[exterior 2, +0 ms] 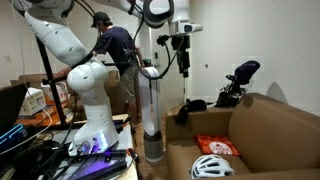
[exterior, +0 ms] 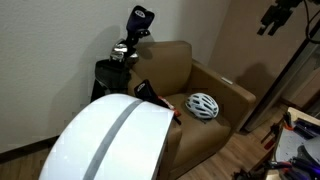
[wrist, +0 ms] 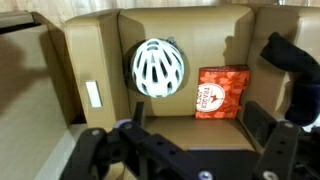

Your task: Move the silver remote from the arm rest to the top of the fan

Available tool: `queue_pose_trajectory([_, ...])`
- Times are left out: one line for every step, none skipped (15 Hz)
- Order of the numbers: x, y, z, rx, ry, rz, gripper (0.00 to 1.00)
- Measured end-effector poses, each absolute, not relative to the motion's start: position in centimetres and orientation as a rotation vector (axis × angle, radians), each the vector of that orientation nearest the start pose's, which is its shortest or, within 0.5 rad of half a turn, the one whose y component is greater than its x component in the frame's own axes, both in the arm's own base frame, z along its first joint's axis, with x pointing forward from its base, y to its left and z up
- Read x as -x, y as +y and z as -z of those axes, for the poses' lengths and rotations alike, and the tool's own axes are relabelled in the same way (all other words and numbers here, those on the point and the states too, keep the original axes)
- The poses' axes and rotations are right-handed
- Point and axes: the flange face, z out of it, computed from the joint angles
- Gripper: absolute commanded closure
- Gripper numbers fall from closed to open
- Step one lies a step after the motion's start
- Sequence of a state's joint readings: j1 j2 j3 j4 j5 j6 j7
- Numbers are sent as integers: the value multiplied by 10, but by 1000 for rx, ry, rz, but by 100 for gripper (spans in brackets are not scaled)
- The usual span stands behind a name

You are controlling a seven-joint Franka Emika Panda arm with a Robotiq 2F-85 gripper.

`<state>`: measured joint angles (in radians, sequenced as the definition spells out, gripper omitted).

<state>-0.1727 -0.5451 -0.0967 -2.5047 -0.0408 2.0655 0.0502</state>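
In the wrist view the silver remote (wrist: 94,95) lies flat on the brown armrest of the armchair (wrist: 110,40), to the left of the seat. The fan (exterior: 88,142), a white dome with a grey band, stands in front of the chair in an exterior view. My gripper (wrist: 198,125) hangs open and empty high above the seat. It also shows in both exterior views (exterior: 272,18) (exterior 2: 183,47), well clear of the chair. I can make out the remote in an exterior view.
A white vented helmet (wrist: 158,68) (exterior: 203,105) (exterior 2: 210,167) and an orange-red packet (wrist: 222,92) (exterior 2: 217,146) lie on the seat. A black object (exterior: 150,91) rests on the chair's near armrest. Black gear (exterior: 125,52) stands behind the chair. A person (exterior 2: 115,50) stands behind the robot.
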Motion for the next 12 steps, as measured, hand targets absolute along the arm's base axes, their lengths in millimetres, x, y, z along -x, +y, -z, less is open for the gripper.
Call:
queue_pose_trajectory([-383,-119,-466,3109,481,145,0])
queue_pose_trajectory([-387,-131,-452,3106,513,128,0])
queue_pose_trajectory([-391,-142,-439,3100,546,115,0])
queue_pose_trajectory([-394,-155,-426,3091,584,108,0])
queue_pose_trajectory([-396,-167,-414,3088,618,109,0])
queue_pose_trajectory([-397,-181,-402,3095,650,112,0])
queue_pose_trajectory([-397,-196,-388,3103,684,107,0])
queue_pose_trajectory([-394,-209,-375,3101,729,82,0])
queue_pose_trajectory([-391,-220,-364,3089,774,46,0])
queue_pose_trajectory([-389,-225,-358,3084,790,26,0])
queue_pose_trajectory([-389,-225,-358,3083,790,23,0])
queue_pose_trajectory([-390,-224,-359,3085,785,28,0])
